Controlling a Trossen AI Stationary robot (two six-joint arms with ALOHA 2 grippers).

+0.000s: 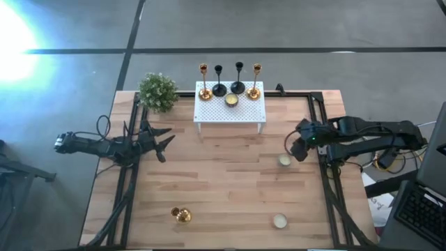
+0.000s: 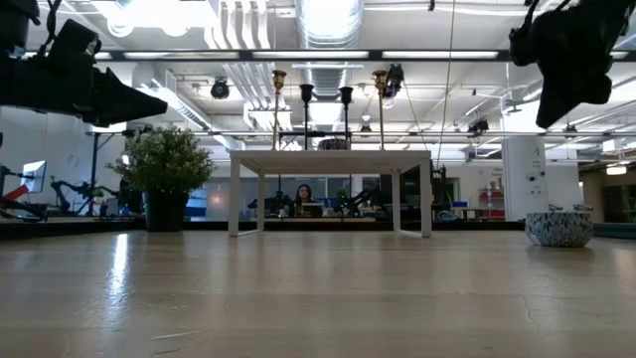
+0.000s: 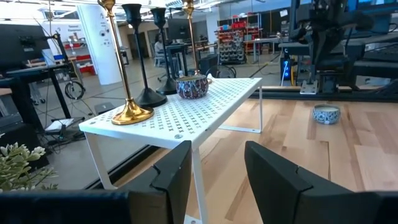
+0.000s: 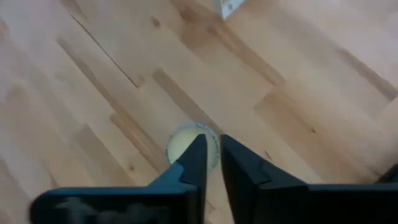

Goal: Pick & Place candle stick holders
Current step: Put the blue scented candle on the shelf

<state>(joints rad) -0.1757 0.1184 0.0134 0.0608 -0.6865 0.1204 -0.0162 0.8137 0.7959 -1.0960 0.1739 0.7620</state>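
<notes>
Four candle stick holders, gold [image 1: 204, 80], black [image 1: 219, 80], black [image 1: 238, 77] and gold [image 1: 255, 80], stand by their round bases on the white perforated rack [image 1: 230, 111] at the table's far edge. The left wrist view shows them too, the nearest gold one [image 3: 127, 93] in front. My left gripper [image 1: 167, 144] [image 3: 217, 155] waits open at the left, pointing level toward the rack, with nothing between its fingers. My right gripper [image 1: 291, 148] [image 4: 211, 146] hangs at the right, slanting down over a small cream bowl [image 4: 180, 146]. A narrow gap shows between its fingertips, and it stays above the bowl.
A potted plant [image 1: 158, 90] stands left of the rack, and a small patterned bowl [image 1: 231, 100] sits on it. On the bare wood lie a second cream bowl [image 1: 279, 221] near the front right and a small gold thing [image 1: 181, 215] near the front left.
</notes>
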